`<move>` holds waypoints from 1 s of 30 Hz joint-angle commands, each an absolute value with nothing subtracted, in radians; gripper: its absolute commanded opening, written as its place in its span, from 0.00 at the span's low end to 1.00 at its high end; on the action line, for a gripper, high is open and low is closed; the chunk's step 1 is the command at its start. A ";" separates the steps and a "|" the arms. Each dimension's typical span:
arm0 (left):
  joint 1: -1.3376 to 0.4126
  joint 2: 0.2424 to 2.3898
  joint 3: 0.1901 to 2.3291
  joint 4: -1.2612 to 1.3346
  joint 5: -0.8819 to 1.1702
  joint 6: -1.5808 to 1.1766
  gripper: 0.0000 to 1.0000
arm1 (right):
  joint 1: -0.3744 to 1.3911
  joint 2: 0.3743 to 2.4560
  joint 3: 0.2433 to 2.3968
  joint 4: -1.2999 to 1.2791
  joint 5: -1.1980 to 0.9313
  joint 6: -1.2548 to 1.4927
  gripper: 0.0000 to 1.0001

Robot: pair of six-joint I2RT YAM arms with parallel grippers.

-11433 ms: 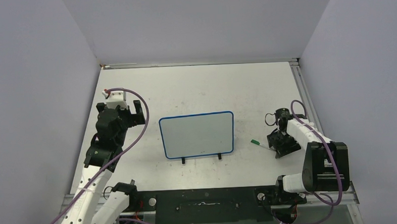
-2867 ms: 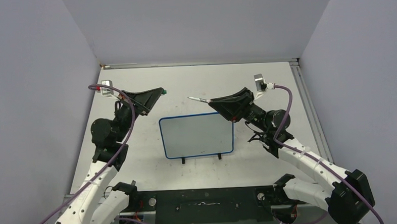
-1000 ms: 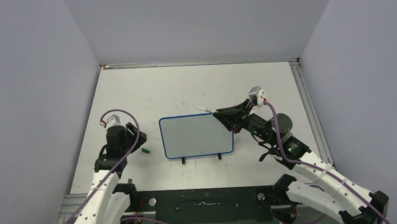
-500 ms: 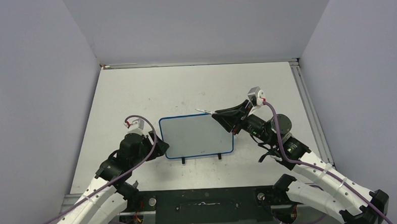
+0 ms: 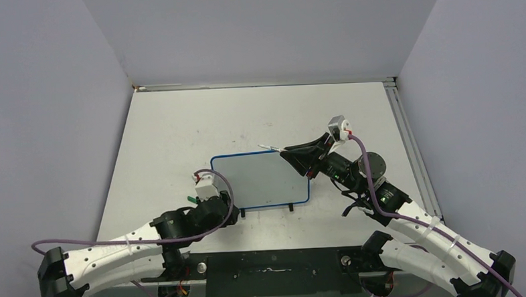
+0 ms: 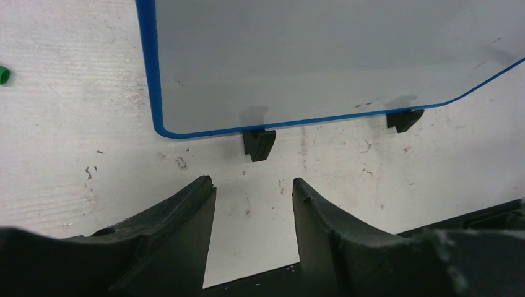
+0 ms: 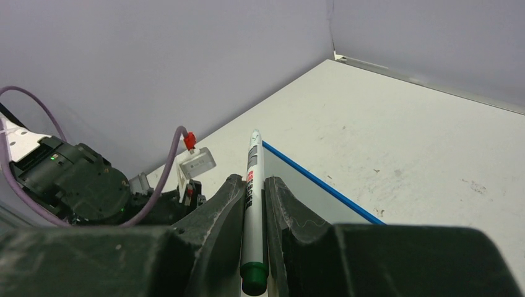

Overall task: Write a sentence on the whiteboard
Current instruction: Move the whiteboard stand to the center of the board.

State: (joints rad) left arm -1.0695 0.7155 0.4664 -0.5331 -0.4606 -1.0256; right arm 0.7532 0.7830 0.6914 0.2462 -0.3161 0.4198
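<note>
The whiteboard (image 5: 261, 179) stands on two black feet mid-table, blue-framed, its face blank; no sentence shows on it. My right gripper (image 5: 293, 154) hovers over the board's top right corner, shut on a white marker (image 7: 252, 179) whose bare tip (image 5: 265, 148) points left above the top edge. The marker's green end (image 7: 254, 275) sits back between the fingers. My left gripper (image 6: 252, 184) is low on the table, open and holding nothing, just in front of the board's left foot (image 6: 259, 143). In the top view the left gripper (image 5: 235, 213) is at the board's near left corner.
A small green cap (image 5: 191, 200) lies on the table left of the board, and shows at the left edge of the left wrist view as the cap (image 6: 3, 75). Grey walls close in three sides. A black rail (image 5: 272, 272) runs along the near edge.
My left arm has swung from the board's left side round to its near left corner and dropped low. The right gripper has risen and moved left over the board, now holding the marker.
</note>
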 commanded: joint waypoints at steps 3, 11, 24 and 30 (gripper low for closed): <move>-1.191 0.885 0.504 -0.403 -0.692 -1.130 0.43 | 0.765 0.775 0.693 0.313 -0.293 0.428 0.05; -1.213 1.048 0.521 -0.309 -0.695 -1.136 0.39 | 0.769 0.775 0.701 0.300 -0.286 0.414 0.05; -1.210 1.230 0.599 -0.322 -0.690 -1.136 0.42 | 0.774 0.791 0.702 0.321 -0.293 0.421 0.05; -1.213 1.293 0.634 -0.366 -0.696 -1.145 0.30 | 0.777 0.799 0.706 0.316 -0.289 0.417 0.05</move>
